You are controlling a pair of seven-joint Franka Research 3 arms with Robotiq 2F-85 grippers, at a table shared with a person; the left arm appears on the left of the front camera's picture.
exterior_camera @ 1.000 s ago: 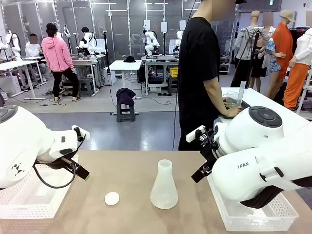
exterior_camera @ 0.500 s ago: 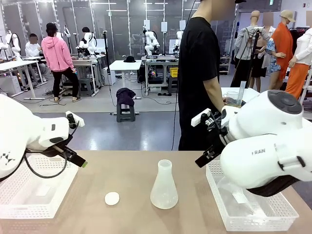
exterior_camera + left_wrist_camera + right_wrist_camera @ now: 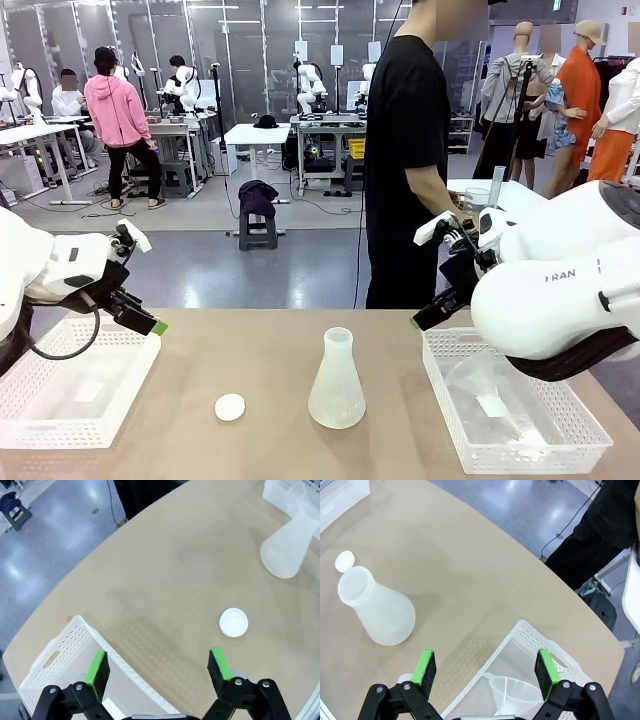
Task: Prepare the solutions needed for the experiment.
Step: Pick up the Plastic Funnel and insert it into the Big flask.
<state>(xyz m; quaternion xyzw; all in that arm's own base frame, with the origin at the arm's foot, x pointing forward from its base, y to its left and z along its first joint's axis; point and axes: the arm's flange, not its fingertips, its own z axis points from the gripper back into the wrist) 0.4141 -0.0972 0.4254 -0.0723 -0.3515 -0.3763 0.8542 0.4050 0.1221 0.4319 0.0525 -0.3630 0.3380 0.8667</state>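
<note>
Both arms have drawn back from the conical flask [image 3: 336,395] since a second ago, the left arm toward its own side, the right arm up and to its side. On the tan table [image 3: 250,340] the flask stands upright in the middle. The person [image 3: 405,150] stands beyond it at the far edge. Left of the flask lies a white basket [image 3: 60,420], right of it a second basket [image 3: 560,445] with a clear funnel [image 3: 512,692] inside. The left gripper [image 3: 150,322] hangs above the left basket's near-flask rim, jaws spread wide, holding nothing. The right gripper [image 3: 425,315] hangs above the right basket's near-flask corner, likewise spread and bare. A small white disc [image 3: 230,407] lies just left of the flask, apart from it. Through the flask's cloudy wall the solutions cannot be made out.
</note>
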